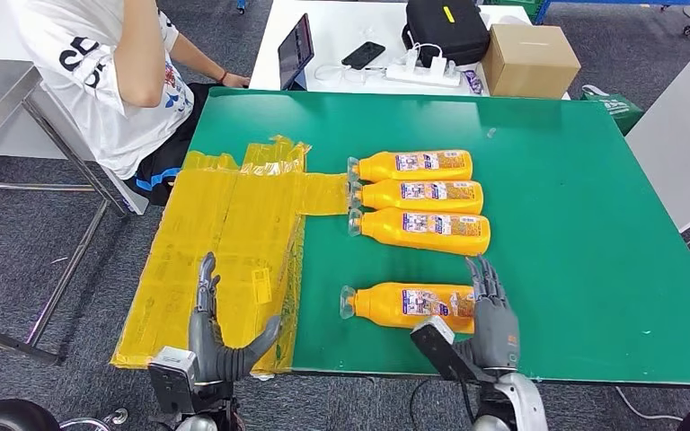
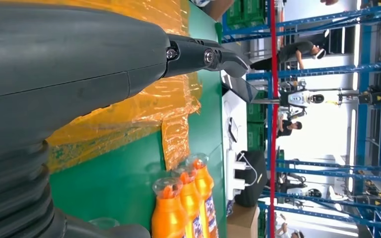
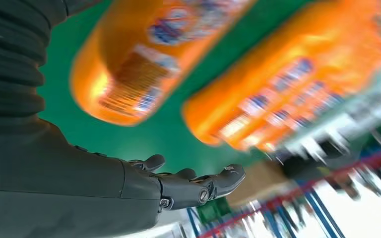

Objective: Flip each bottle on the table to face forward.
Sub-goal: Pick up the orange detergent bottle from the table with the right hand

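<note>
Head view shows us the near orange plastic bottle (image 1: 409, 305) lying apart from three aligned bottles (image 1: 420, 194) on the green table (image 1: 575, 224), our empty right hand (image 1: 492, 316) spread at its base, seemingly ready to roll it, our left hand (image 1: 220, 337) open and idle.

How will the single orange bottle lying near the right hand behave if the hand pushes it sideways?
The nearest orange bottle lies on its side on the green table, and its body looks rounded, so it would probably roll rather than slide. It appears full, so likely fairly heavy. The glossy plastic may slip under the right hand.
</note>
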Controlling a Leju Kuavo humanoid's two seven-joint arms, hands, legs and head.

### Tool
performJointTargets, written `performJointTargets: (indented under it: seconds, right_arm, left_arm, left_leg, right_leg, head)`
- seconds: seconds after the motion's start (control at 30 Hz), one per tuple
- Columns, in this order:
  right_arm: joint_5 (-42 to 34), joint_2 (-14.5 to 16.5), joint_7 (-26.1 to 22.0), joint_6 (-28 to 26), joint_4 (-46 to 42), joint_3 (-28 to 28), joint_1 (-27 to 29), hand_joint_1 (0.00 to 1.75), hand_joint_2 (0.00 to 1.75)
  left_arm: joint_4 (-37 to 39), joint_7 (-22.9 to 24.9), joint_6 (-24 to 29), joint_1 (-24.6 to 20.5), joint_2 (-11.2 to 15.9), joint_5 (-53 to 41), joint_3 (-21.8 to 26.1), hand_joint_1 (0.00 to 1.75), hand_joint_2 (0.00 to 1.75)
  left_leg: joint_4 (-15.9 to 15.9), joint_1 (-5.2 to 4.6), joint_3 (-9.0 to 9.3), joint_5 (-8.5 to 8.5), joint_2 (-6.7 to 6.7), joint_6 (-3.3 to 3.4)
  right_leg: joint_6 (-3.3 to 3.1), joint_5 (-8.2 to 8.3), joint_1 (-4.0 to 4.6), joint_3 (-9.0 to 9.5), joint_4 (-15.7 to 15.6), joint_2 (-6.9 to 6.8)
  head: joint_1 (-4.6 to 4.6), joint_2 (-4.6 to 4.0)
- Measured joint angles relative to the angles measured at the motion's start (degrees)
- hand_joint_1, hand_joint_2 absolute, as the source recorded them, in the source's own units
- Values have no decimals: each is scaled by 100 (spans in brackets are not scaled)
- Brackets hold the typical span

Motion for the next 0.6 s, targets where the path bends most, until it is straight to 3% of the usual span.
performJointTargets:
  seconds: [0.1,0.6]
  right_arm:
    - [-87,-238,198,423,-5,-99,23,0,175]
    - [-73,-665,527,803,316,-219,-300,0,175]
  left_arm:
    - [0,16,-70,1,-26,-27,56,0,175]
    - [142,92,-261,-149,-75,-119,181,0,175]
  left_leg:
    - [0,0,0,0,0,0]
    - [0,0,1,2,2,2]
  right_leg:
    - [1,0,0,0,0,0]
    - [2,2,0,2,1,1]
  head:
    - [-1,0]
    - [-1,0]
